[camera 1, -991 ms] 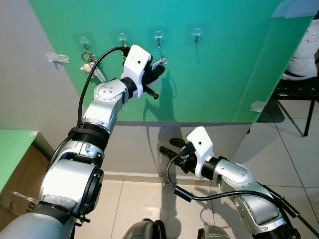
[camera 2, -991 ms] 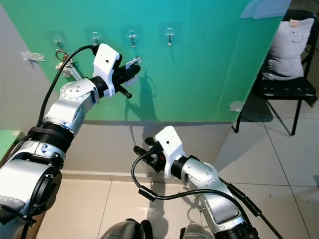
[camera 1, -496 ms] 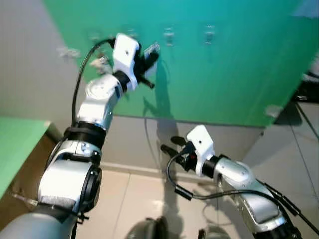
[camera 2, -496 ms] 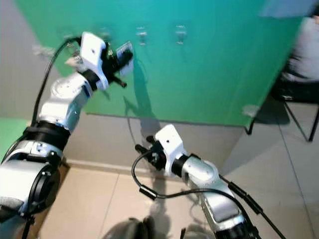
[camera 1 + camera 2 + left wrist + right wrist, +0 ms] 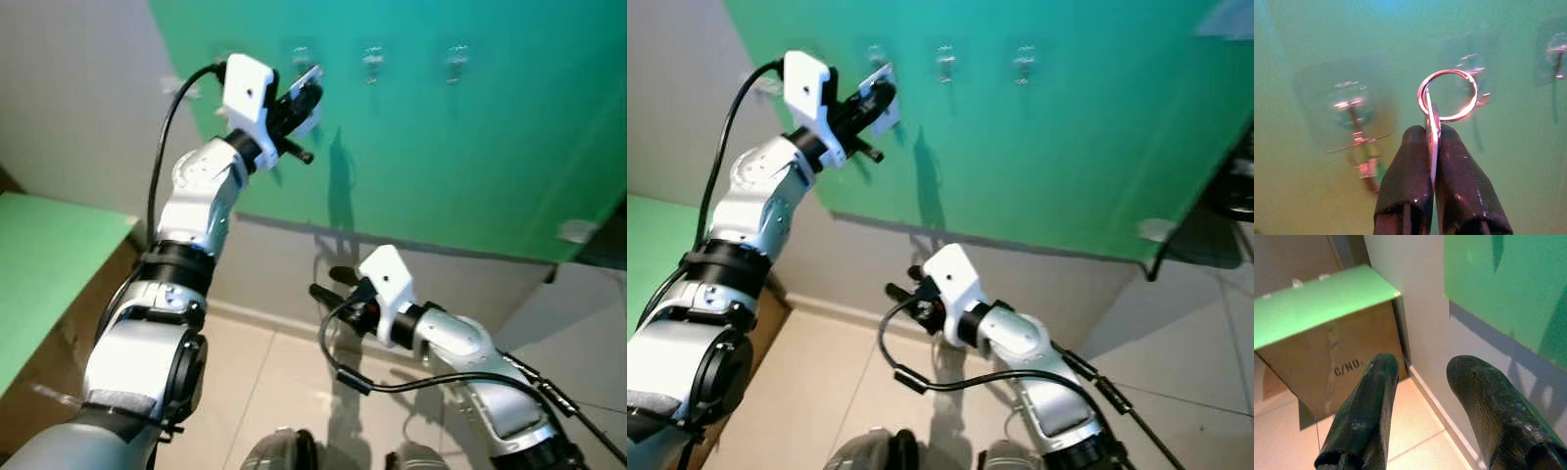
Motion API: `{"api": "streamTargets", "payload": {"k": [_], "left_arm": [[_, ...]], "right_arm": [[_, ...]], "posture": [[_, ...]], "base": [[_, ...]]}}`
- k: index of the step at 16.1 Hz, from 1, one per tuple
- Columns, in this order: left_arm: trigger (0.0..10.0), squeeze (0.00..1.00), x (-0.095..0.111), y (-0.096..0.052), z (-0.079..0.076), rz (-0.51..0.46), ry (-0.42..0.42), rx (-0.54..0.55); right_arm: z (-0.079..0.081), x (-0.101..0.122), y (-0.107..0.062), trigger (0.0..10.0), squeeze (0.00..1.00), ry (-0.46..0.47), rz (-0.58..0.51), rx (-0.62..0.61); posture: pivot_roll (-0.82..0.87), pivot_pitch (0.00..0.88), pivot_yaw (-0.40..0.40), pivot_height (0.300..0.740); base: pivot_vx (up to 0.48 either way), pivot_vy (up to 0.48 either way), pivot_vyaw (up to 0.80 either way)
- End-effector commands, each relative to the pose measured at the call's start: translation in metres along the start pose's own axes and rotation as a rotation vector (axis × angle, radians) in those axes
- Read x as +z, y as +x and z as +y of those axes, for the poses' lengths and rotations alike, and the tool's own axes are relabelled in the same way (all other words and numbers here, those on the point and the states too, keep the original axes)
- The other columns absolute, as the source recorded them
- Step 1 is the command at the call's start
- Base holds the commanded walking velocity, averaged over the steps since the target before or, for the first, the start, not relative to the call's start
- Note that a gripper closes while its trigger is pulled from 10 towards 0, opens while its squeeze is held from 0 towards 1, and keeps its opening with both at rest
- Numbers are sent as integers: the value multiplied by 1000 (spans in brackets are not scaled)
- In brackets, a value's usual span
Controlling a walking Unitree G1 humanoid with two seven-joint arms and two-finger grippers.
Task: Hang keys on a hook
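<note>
My left gripper [image 5: 306,90] is raised against the green wall panel [image 5: 460,157] and is shut on a flat silver key [image 5: 1432,128]. The key's ring [image 5: 1447,95] sticks out past the fingertips. In the left wrist view the ring lies in front of a clear stick-on hook [image 5: 1472,67], close to it; I cannot tell if they touch. The hook beside it [image 5: 1351,104] carries another bunch of keys [image 5: 1365,169]. More hooks [image 5: 372,61] [image 5: 454,61] run along the panel to the right. My right gripper [image 5: 331,284] hangs low by the grey lower wall, open, holding nothing.
A cardboard box with a green top [image 5: 1317,308] stands on the tiled floor at my left, against the wall [image 5: 59,245]. A dark chair [image 5: 1236,191] shows at the far right edge. Tiled floor [image 5: 265,392] lies below both arms.
The head camera has swung, shifting the whole picture. Relative to the hooks, my left gripper with the key has risen and moved left, from below the third hook to the second.
</note>
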State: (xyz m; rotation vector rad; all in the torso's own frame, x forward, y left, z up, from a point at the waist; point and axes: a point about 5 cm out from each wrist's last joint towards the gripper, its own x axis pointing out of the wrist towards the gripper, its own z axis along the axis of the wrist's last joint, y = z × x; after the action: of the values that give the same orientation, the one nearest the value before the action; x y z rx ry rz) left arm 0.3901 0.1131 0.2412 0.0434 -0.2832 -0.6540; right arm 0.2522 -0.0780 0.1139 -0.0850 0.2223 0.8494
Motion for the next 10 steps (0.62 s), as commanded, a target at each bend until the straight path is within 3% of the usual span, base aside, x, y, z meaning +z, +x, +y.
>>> {"api": "streamTargets", "payload": {"k": [1,3,5,7,10], "left_arm": [[0,0,5,0,-1,-17,13,-16],[0,0,6,0,-3,-24,11,-23],[0,0,7,0,-5,-29,14,-33],[0,0,10,-1,-4,-31,35,-29],[0,0,13,-3,3,-24,43,-7]], "right_arm": [[0,2,-1,10000,0,-15,-3,-4],[0,4,-2,10000,0,-28,-12,5],[-1,4,-2,10000,0,-62,-5,7],[-3,2,-1,10000,0,-20,12,-19],[-1,3,-1,10000,0,-41,11,-9]], "posture": [[-192,66,123,720],[-192,63,121,720],[-191,61,118,720],[-186,65,116,720],[-184,71,117,720]], "base": [[0,-454,0],[0,-414,0],[0,0,797],[0,0,0],[0,0,0]]}}
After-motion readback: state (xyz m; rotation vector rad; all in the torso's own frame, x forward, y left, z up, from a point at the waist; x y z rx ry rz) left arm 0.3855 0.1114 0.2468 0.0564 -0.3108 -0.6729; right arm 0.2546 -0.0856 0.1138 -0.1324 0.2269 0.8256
